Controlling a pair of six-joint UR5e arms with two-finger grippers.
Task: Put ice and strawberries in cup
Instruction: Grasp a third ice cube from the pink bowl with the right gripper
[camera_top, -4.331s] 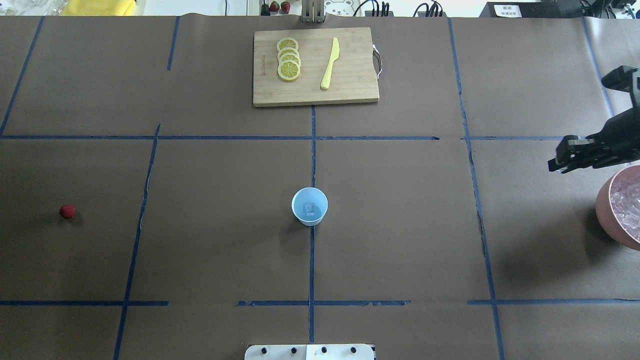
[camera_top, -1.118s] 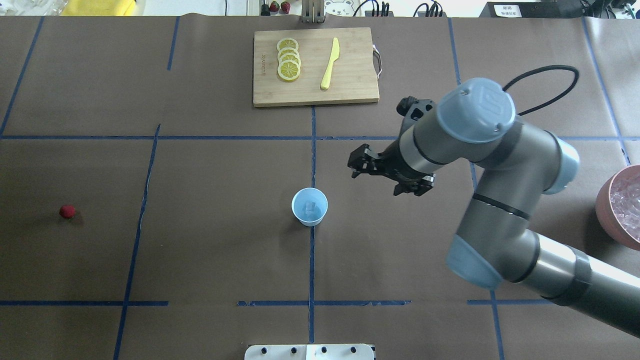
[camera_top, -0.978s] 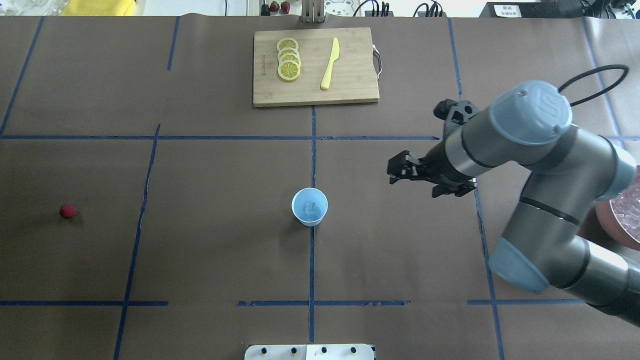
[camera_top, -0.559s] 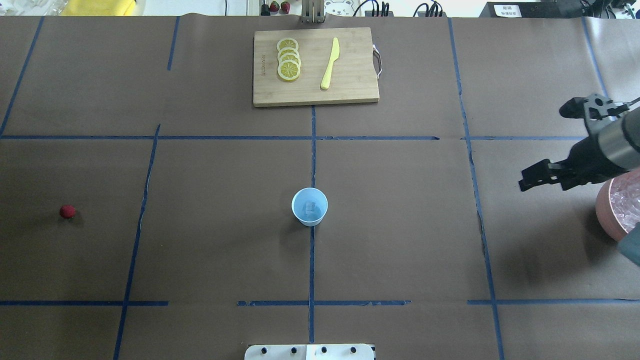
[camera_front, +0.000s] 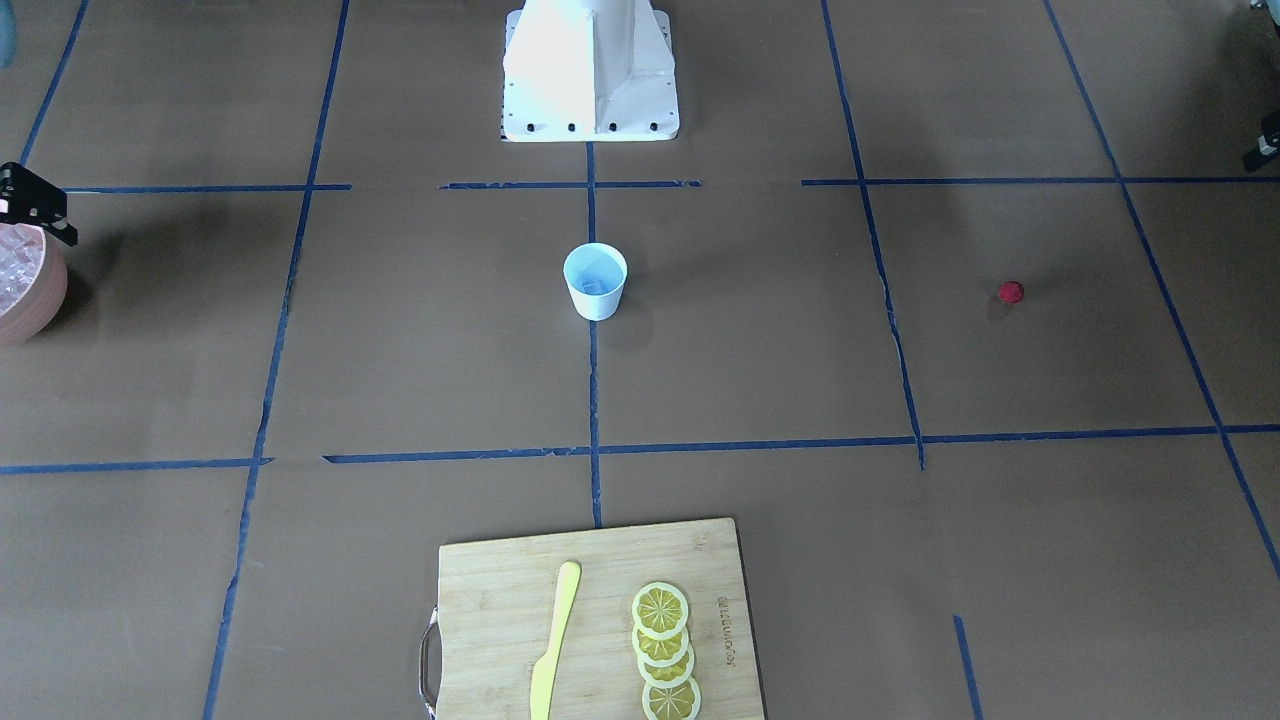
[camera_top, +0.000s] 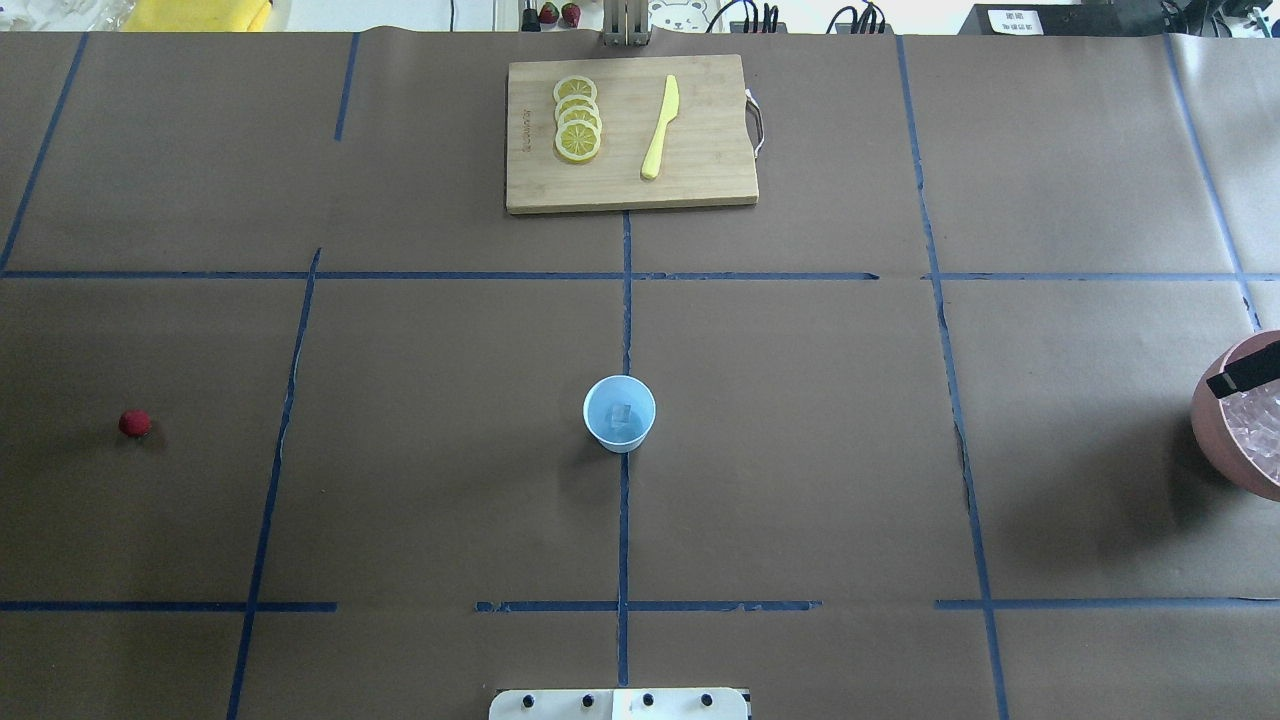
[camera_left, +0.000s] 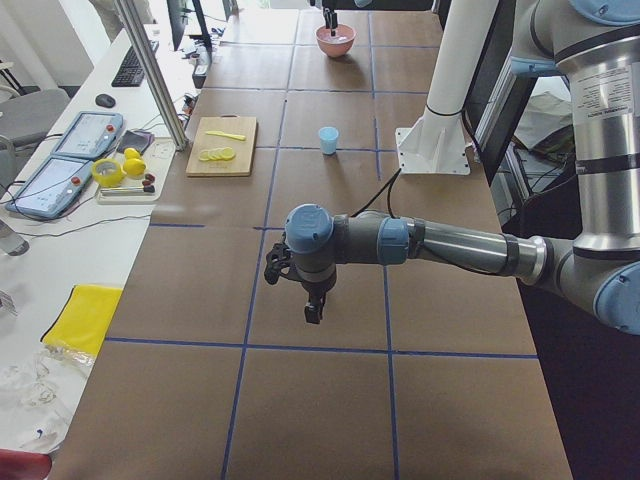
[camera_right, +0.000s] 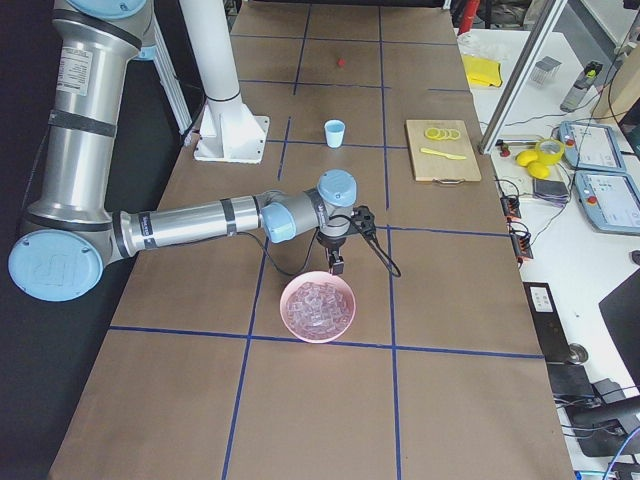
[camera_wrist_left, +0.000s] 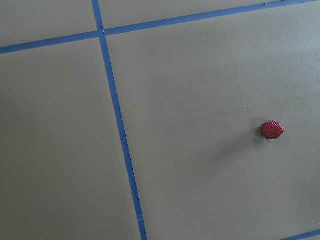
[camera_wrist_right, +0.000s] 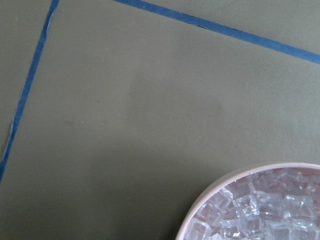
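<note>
White cup (camera_top: 600, 408) (pale blue inside), red strawberry (camera_top: 135, 423), pink bowl (camera_top: 1204, 428).

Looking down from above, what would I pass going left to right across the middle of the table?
strawberry → cup → pink bowl filled with ice

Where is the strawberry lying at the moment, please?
In the overhead view the strawberry lies on the table at the far left, the robot's left side, roughly level with the cup at the centre and well apart from it.
</note>
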